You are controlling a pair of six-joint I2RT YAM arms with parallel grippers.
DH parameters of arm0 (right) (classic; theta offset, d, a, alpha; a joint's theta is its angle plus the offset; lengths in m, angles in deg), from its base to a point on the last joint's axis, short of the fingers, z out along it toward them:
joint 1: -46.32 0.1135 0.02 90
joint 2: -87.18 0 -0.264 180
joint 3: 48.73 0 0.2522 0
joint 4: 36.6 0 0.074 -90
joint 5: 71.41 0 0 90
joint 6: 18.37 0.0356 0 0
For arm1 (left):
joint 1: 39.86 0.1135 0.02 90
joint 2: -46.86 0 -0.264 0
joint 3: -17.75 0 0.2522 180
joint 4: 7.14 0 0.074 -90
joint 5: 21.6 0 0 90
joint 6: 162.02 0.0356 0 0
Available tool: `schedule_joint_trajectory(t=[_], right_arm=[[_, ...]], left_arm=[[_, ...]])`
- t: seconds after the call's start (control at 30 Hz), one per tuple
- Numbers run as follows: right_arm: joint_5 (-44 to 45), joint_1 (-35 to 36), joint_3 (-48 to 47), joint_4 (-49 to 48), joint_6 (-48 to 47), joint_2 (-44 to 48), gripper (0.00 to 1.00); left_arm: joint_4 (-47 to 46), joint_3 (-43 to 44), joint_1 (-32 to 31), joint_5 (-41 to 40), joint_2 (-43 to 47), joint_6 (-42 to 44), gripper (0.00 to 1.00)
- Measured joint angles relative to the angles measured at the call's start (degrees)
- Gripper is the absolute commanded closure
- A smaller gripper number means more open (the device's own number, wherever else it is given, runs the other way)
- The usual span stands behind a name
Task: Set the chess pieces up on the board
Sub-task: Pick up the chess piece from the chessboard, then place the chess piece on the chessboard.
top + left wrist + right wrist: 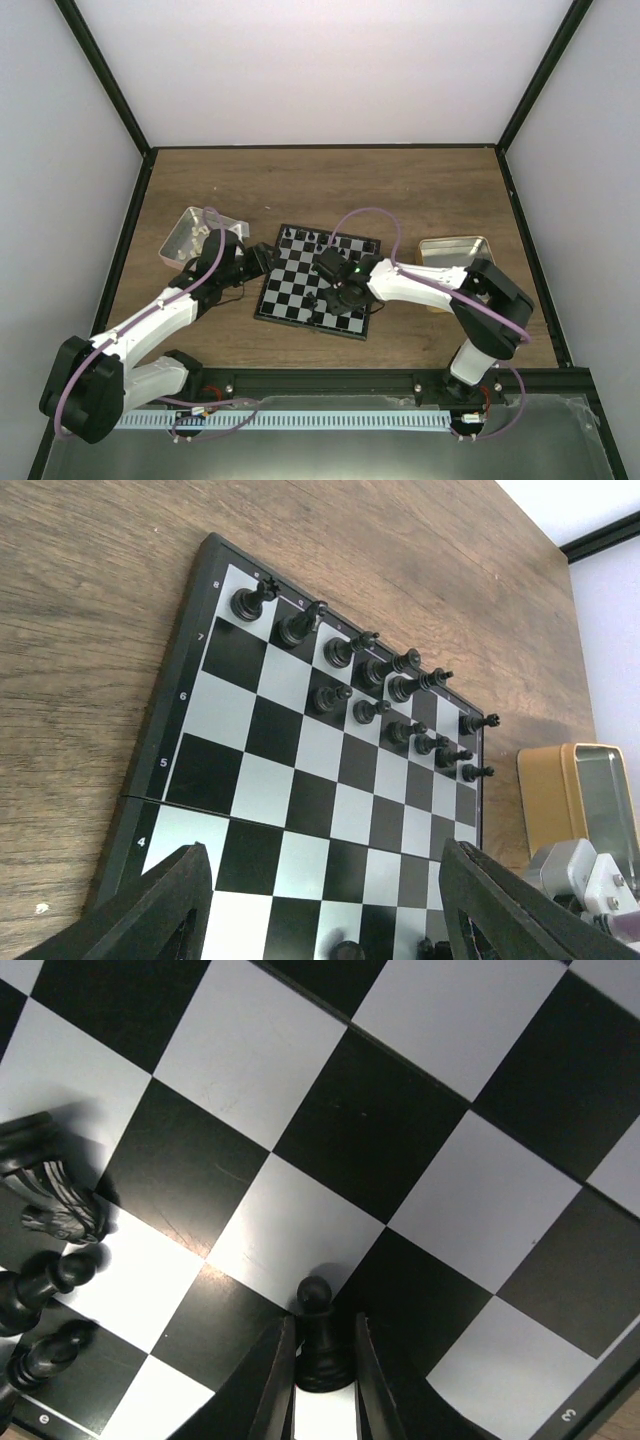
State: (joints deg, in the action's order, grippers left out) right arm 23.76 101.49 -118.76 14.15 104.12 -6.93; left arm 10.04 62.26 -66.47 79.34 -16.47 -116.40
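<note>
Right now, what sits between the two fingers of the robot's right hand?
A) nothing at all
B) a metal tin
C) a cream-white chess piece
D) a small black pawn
D: in the right wrist view, the right hand has a finger pressed against each side of a black pawn that stands upright on the board.

I read the small flat square chessboard (290, 295) as black and silvery-grey checks inside a thin dark rim, tiny black chess pieces (350, 648) on it, brown wood-grain tabletop (330, 185) beneath, a tan-rimmed metal tin (440, 243).
</note>
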Motion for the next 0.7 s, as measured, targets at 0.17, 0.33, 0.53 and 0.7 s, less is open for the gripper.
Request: schedule_joint_trajectory(t=[0.17, 0.33, 0.53, 0.7], right_arm=[[1.6, 0.0, 0.9, -2.5, 0.2, 1.5, 0.90], [4.2, 0.1, 3.4, -9.1, -0.8, 8.4, 0.93], [6.4, 0.1, 8.4, -23.8, -7.5, 18.5, 0.91], [6.4, 0.1, 11.6, -35.7, -15.2, 24.7, 0.90]], left_arm=[[-1.3, 0.0, 0.0, 2.2, 0.0, 0.1, 0.35], [-2.7, 0.5, 0.0, 6.4, -0.2, 0.0, 0.35], [-5.5, 3.2, 0.0, 15.1, -0.1, -1.5, 0.27], [-11.5, 5.0, 0.0, 23.3, 1.9, -4.5, 0.25]])
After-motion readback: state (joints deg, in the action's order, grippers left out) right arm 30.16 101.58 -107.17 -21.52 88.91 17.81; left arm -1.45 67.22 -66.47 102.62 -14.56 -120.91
